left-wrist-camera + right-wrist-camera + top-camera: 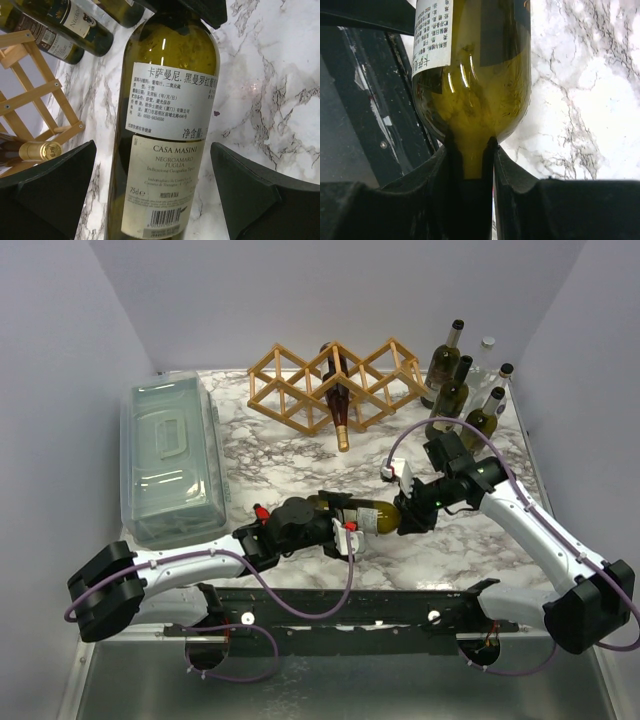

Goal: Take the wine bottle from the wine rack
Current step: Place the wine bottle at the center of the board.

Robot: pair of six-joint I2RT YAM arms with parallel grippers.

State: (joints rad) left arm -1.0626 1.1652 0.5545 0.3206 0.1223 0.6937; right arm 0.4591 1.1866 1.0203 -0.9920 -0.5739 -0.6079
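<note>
Olive-green wine bottle (170, 45), white label (170, 100), light tan wine rack (303, 381), grey-veined white marble table (280, 455)

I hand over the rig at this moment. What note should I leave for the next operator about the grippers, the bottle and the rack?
Right gripper: shut on the neck of the green wine bottle, which lies level near the arms.
Left gripper: open, one finger on each side of the bottle's body, not gripping.
Wine rack: at the back, with a dark bottle in it.
Done: green bottle is off the rack.
Left: probably set it down and release.
</note>
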